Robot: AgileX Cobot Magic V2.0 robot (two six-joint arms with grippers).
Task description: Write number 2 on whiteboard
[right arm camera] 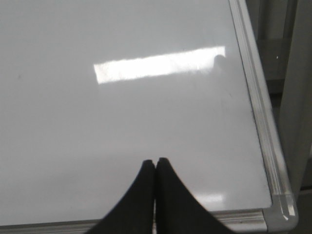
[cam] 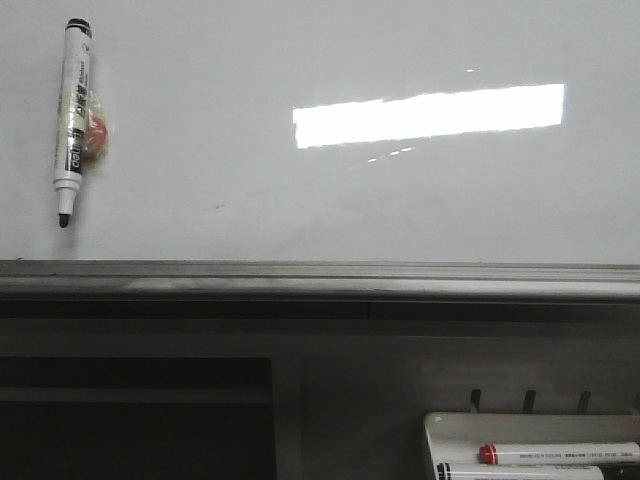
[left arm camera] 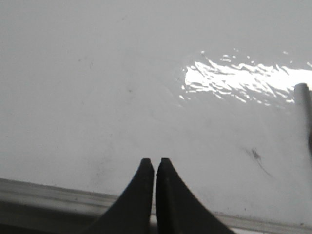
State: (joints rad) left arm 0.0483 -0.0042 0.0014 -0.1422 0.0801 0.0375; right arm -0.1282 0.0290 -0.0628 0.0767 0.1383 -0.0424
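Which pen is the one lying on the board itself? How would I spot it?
Start at the big glossy whiteboard and go to its upper left. There lies a white marker with a black cap end and bare black tip, pointing down. Unlike the red-banded markers in the small tray at lower right, it rests on the board.

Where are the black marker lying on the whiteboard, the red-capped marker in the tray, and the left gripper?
black marker [cam: 72,115], front view, middle of its barrel.
red-capped marker [cam: 560,453], front view, white body.
left gripper [left arm camera: 154,163], left wrist view, between the tips of its fingers.
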